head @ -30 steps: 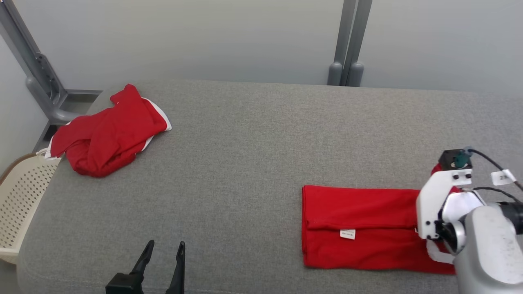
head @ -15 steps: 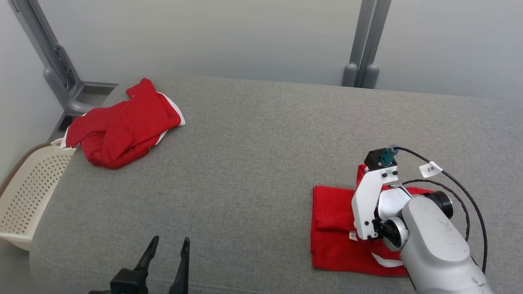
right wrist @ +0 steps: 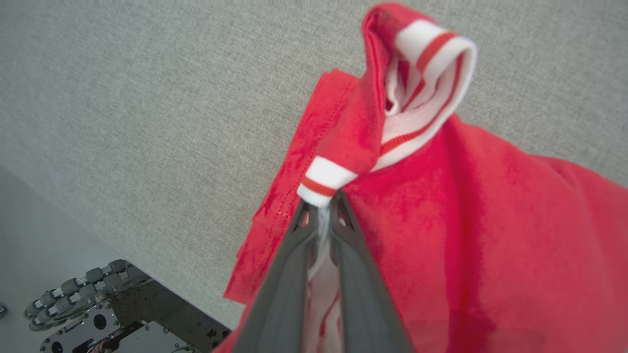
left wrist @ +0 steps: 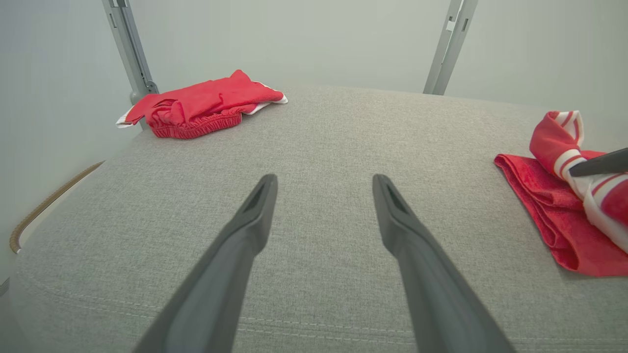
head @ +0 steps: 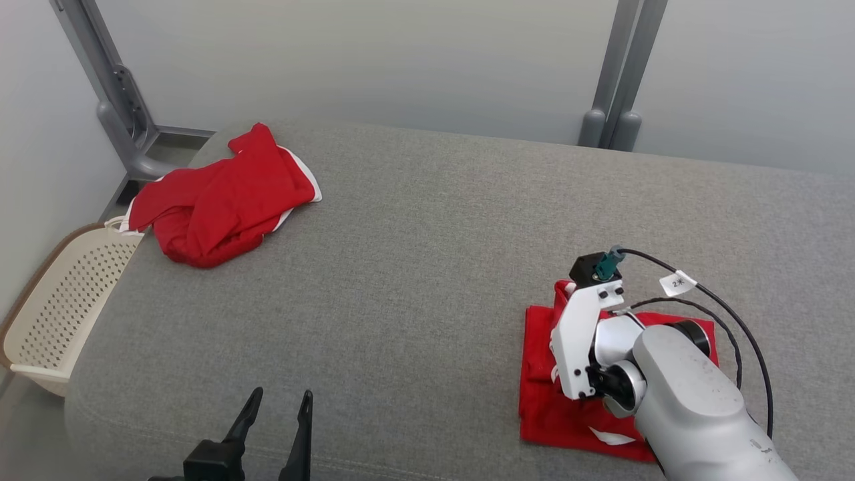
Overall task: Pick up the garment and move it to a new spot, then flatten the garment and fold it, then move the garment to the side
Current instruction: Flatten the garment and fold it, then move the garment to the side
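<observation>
Now our right tool (right wrist: 321, 208) is pinched together on the white, red-striped trim (right wrist: 326, 179) of the garment (right wrist: 490, 235). We hold that edge raised and curled over, while the rest of the garment lies folded on the counter (head: 414, 267), toward its near right. Our left tool (left wrist: 324, 186) hangs with its fingers apart over bare counter at the near left, gripping nothing, well apart from the garment. At the far left corner a red heap (head: 220, 200) lies crumpled. A pale perforated basket (head: 60, 300) sits just beside the counter's left edge, lower down.
</observation>
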{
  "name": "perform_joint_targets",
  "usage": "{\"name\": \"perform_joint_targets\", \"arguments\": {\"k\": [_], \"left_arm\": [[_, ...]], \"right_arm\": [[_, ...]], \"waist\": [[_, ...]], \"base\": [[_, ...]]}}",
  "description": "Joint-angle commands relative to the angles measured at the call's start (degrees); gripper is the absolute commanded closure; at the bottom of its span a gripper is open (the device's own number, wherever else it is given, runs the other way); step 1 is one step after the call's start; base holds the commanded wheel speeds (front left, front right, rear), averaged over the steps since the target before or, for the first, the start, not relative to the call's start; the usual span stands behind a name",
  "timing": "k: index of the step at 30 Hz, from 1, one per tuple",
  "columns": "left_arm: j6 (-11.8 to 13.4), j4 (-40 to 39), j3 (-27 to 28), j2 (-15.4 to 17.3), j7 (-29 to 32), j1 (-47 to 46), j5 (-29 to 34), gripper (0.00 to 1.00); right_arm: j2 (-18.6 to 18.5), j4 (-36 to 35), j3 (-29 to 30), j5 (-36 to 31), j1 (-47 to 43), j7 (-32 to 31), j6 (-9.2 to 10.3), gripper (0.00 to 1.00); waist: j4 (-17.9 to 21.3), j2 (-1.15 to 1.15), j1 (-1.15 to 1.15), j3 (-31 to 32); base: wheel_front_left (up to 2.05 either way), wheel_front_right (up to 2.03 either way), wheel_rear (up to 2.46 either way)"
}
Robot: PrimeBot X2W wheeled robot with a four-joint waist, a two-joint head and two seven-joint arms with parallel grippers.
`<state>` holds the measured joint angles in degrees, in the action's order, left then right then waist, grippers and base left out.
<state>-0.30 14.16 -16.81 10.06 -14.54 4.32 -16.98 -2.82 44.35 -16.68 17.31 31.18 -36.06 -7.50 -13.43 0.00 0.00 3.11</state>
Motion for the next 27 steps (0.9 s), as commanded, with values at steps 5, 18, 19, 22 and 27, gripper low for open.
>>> {"name": "perform_joint_targets", "arguments": {"k": [5, 18, 19, 22, 27], "left_arm": [[0.38, 0.07, -0.01, 0.43, -0.20, -0.35, -0.42, 0.00], [1.29, -0.52, -0.05, 0.73, -0.31, 1.03, -1.06, 0.00], [1.33, -0.56, -0.11, 0.68, -0.32, 1.09, -1.01, 0.00], [1.51, -0.75, -0.12, 0.63, -0.37, 1.41, -1.18, 0.00], [1.87, -1.24, 0.11, 0.75, -0.47, 1.74, -1.42, 0.00]], "right_arm": [[-0.18, 1.07, -0.65, 2.93, 1.43, 3.41, 0.02, 0.00], [-1.56, -0.57, 13.47, -9.85, -1.70, 7.40, 0.03, 0.00], [-1.77, -1.16, 15.41, -11.38, -2.79, 6.23, 0.02, 0.00], [-2.07, -4.60, 21.29, -15.26, -6.45, 2.71, 0.02, 0.00], [-1.07, -13.56, 27.73, -18.74, -12.77, -1.33, 0.02, 0.00]], "waist": [[0.18, 0.00, 0.00, 0.12], [2.82, 0.00, 0.00, 1.23], [3.00, 0.00, 0.00, 1.30], [3.61, 0.00, 0.00, 1.44], [4.89, 0.00, 0.00, 1.18]], "base": [[0.00, 0.00, 0.00], [0.00, 0.00, 0.00], [0.00, 0.00, 0.00], [0.00, 0.00, 0.00], [0.00, 0.00, 0.00]]}}
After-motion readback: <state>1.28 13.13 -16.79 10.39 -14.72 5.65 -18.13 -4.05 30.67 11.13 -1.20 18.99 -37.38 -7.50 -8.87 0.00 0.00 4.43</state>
